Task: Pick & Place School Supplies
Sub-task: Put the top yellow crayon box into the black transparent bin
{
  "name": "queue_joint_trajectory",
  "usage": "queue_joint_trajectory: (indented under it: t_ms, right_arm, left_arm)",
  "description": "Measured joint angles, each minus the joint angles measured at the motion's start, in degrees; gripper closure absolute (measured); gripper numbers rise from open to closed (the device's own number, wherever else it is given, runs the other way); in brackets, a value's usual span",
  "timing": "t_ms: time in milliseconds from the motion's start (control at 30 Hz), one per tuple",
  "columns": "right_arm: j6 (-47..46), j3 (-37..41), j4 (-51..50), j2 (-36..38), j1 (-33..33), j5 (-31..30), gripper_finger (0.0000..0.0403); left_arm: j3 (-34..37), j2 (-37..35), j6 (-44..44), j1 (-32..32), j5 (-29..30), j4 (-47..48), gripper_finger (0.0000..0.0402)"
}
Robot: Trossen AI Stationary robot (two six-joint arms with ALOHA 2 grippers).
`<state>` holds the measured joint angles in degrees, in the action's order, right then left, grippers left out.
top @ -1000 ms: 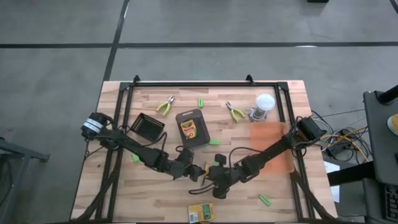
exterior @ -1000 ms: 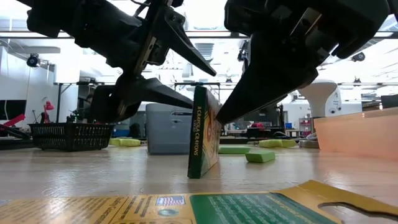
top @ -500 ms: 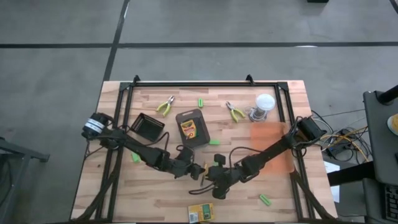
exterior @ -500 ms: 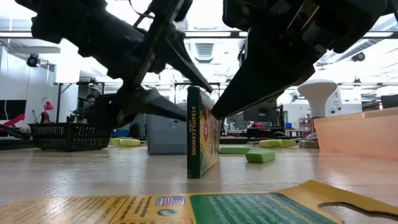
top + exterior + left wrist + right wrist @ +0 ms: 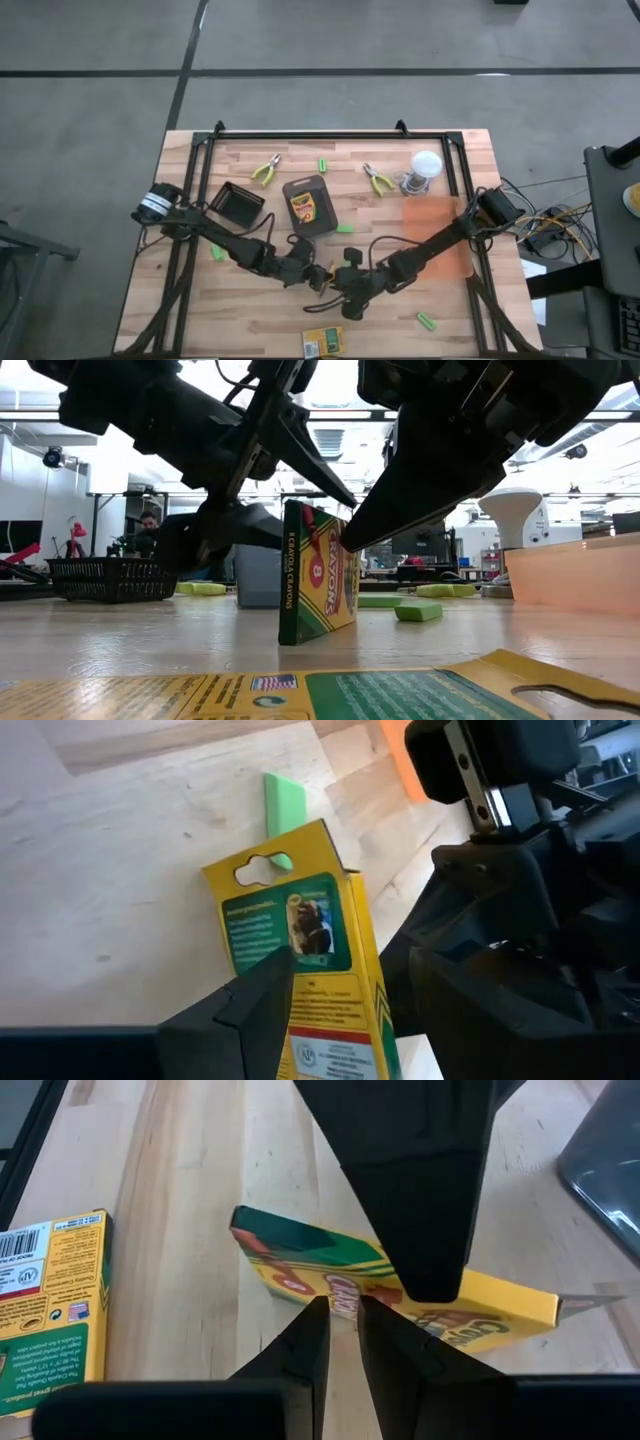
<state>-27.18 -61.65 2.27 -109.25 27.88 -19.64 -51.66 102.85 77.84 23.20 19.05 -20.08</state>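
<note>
One yellow-and-green crayon box [image 5: 318, 585] stands on a long edge near the table's middle [image 5: 323, 278]. My left gripper [image 5: 307, 272] is open and straddles it from the left. My right gripper [image 5: 338, 281] is shut and meets the box from the right. A second crayon box [image 5: 306, 206] lies flat on the dark grey tray, and a third [image 5: 323, 341] lies at the near edge. Two pliers [image 5: 265, 170] [image 5: 378, 180] and several green sticks [image 5: 344, 228] [image 5: 427, 321] lie flat on the wood. My left gripper has one finger [image 5: 262, 995] against the standing box's printed back face [image 5: 300, 935]. Its other finger [image 5: 305, 445] hangs over the box's top edge, apart from it. My right gripper's shut fingertips [image 5: 318, 1325] are at the box's front face, slanting down from the right. The box stays upright on the table.
A black basket [image 5: 237, 203] sits at the left behind my left arm. The clear jar with a white lid [image 5: 424, 170] stands far right, beside an orange sheet [image 5: 437, 240]. The black frame rail [image 5: 330, 134] runs along the far edge.
My left gripper has moved toward the box and now stands around it. The box, still on its edge, has turned about so more of its front face shows in the low view, and it has slid a little.
</note>
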Motion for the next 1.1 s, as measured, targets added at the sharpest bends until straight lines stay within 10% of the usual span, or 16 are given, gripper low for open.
queue_joint_trajectory:
  t_ms: [1100]
  right_arm:
    - [0.63, 0.04, 0.17, -0.11, 0.13, -5.88, 0.0346]
  left_arm:
    - [-0.42, 0.0, -1.36, -0.17, -2.12, 1.66, 0.0195]
